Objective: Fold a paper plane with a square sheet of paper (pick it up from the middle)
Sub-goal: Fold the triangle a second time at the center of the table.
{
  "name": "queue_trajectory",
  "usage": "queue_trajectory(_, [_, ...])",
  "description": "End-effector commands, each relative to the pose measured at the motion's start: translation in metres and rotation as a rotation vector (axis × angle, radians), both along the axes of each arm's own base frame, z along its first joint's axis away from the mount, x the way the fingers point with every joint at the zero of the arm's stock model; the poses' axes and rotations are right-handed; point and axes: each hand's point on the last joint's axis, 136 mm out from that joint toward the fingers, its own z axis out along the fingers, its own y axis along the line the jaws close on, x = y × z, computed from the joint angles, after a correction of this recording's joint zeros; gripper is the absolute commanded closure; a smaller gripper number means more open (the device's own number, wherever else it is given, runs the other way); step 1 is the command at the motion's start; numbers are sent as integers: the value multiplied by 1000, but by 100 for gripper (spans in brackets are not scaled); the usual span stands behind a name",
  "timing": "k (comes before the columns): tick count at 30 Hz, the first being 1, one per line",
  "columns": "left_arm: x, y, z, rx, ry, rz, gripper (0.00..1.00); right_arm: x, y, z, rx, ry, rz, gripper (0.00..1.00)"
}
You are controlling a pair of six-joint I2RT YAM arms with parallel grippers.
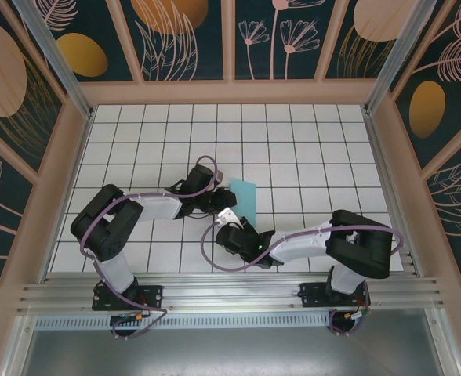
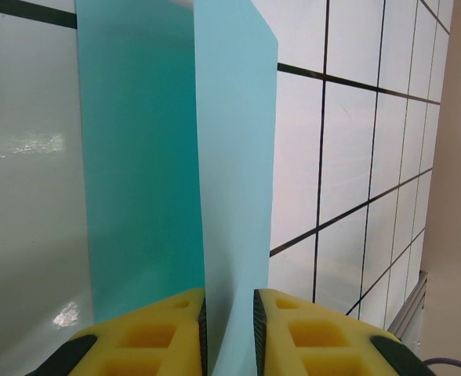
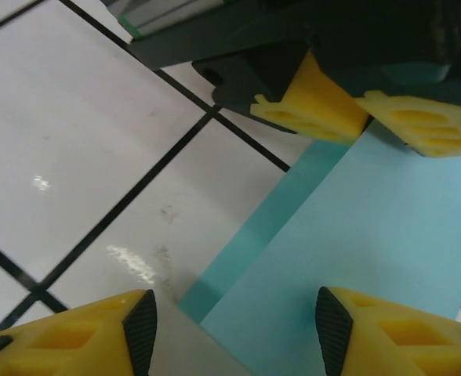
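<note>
One sheet of paper [image 1: 244,197], thin, smooth and light turquoise, sits near the middle of the tabletop [image 1: 309,149], just beside the two hands. It is doubled over. In the left wrist view two flat layers rise side by side, the left one in darker shade, the right one paler with a straight slanted top edge. In the right wrist view the same sheet shows as a broad pale panel with a narrow darker strip along one long edge.

Two black arms with white forearm shells reach inward, each trailed by one purple cable. The left hand [image 2: 229,329] is pressed together on the sheet, its two blocky yellow fingers [image 2: 148,341], moulded with square hollows, pinching the paper's lower edge. The right hand [image 3: 234,313] is spread wide, its two yellow, black-tipped fingers [image 3: 74,337] well apart on either side of the sheet and touching nothing.

White glossy square tiles ruled by dark lines make up the tabletop.
</note>
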Motion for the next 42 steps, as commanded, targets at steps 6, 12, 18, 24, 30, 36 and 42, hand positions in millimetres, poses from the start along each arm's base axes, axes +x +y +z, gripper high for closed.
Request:
queue_trajectory(6, [3, 0, 9, -1, -4, 5, 75, 6, -5, 19, 1, -79, -45, 62])
queue_trajectory(12, [5, 0, 10, -2, -6, 9, 75, 7, -10, 19, -11, -90, -56, 80])
queue_trajectory(18, [9, 4, 15, 18, -27, 34, 72, 7, -11, 22, 18, -85, -63, 96])
queue_trajectory(24, [20, 20, 32, 88, -93, 108, 62, 6, -8, 25, 63, -44, -67, 100])
queue_trajectory(30, [34, 67, 51, 228, -171, 303, 50, 13, -3, 41, 245, 71, -86, 100])
queue_trajectory(36, [25, 94, 61, 215, -214, 393, 49, 7, 0, 39, 360, 254, -28, 100])
queue_trajectory(42, [13, 82, 60, 146, -214, 309, 51, 5, -6, 31, 406, 413, 16, 100])
